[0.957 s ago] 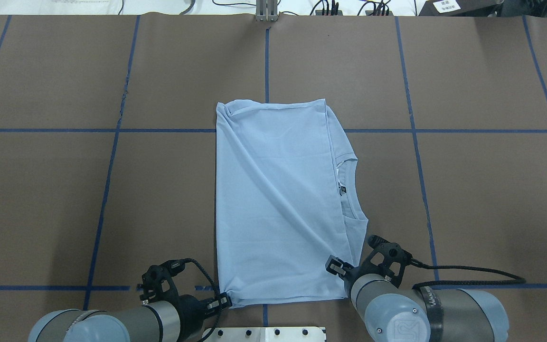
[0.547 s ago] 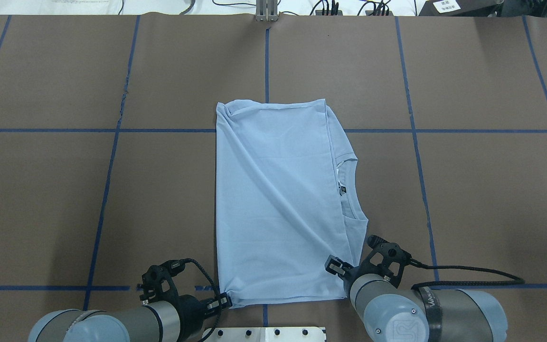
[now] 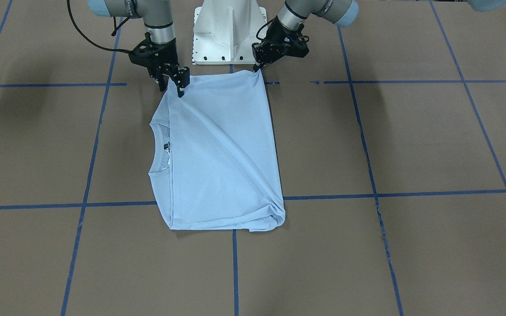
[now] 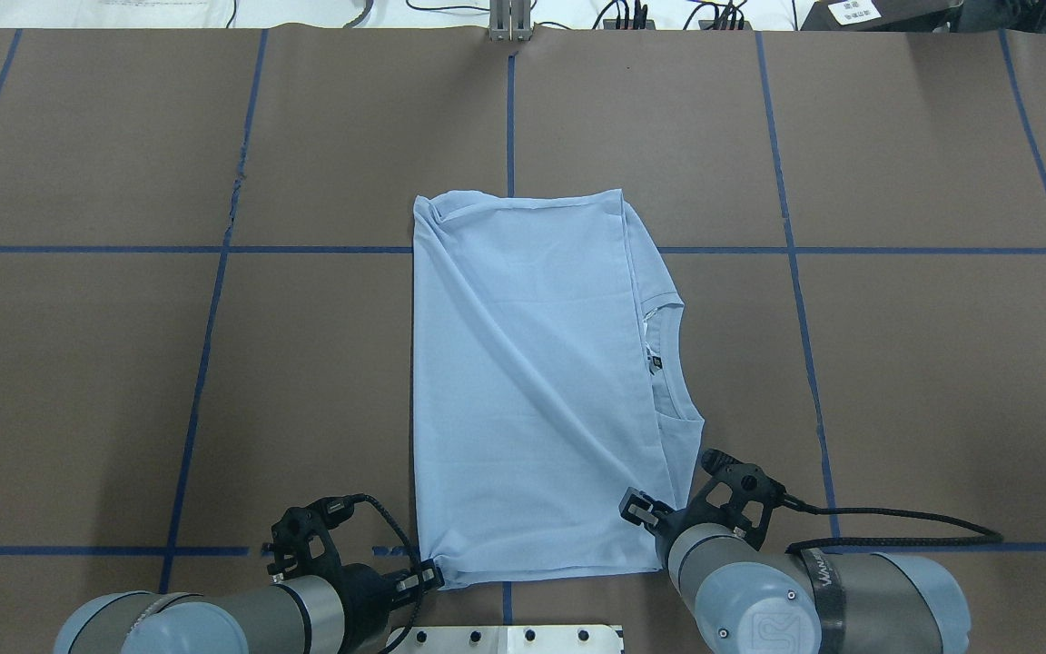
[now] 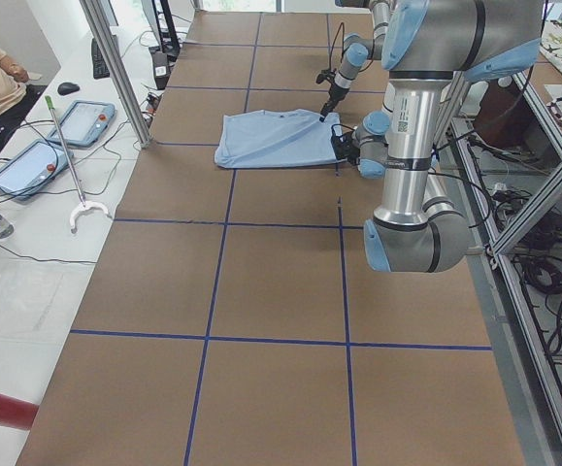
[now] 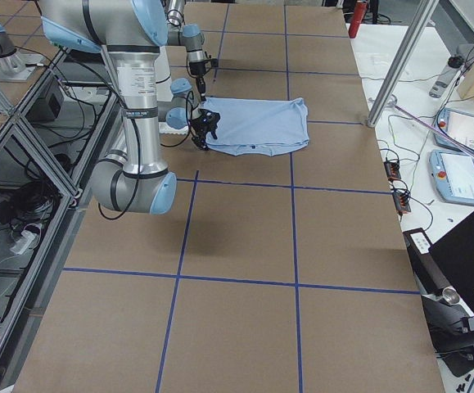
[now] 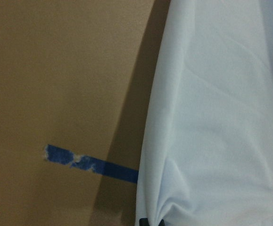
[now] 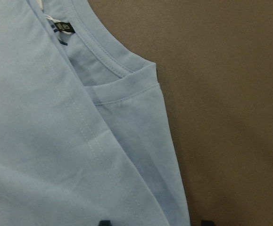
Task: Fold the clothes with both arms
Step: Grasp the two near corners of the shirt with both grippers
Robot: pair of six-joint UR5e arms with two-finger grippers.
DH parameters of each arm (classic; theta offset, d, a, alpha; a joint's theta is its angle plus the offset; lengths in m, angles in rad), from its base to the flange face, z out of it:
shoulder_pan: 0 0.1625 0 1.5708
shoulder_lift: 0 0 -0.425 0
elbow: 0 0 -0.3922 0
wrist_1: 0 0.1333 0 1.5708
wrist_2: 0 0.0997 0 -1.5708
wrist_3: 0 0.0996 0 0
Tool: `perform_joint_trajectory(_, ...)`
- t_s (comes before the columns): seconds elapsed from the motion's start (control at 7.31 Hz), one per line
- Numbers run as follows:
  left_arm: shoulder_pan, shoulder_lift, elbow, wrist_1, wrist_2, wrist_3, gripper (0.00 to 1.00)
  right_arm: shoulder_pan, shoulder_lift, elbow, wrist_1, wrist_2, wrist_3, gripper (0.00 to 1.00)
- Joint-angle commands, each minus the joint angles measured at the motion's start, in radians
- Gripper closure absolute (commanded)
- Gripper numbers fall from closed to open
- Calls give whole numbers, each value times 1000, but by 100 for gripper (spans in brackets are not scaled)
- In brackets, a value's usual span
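T-shirt (image 4: 523, 381) is laid flat, folded lengthwise, just beyond the pedestal base (image 3: 229, 30), collar turned toward the base's right side. Left gripper (image 3: 258, 66) is seen pinched tight on the shirt corner nearest the base, with fabric gathered at its tips. Right gripper (image 3: 173, 87) is spread, and the other near corner lies between its fingers, unclamped. Step judged: near-edge grasp. Next: right fingers to be closed, both corners lifted evenly and carried away from the base.

T-shirt (image 4: 523, 391) at centre of table (image 4: 123, 363), collar (image 4: 671, 363) toward robot's right — left gripper (image 4: 429, 575) at near-left corner, right gripper (image 4: 636, 509) at near-right.
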Motion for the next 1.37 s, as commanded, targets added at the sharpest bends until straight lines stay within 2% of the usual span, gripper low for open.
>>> perform_joint_trajectory(0.0, 0, 0, 0, 0, 0, 0, 100, 2, 4, 1, -1, 0, -1, 100)
perform_joint_trajectory(0.96, 0, -2, -3, 0, 0, 6, 100, 15, 18, 9, -2, 5, -9, 100)
perform_joint_trajectory(1.23, -23, 15, -136, 20, -53, 41, 100, 20, 18, 79, -6, 12, -11, 100)
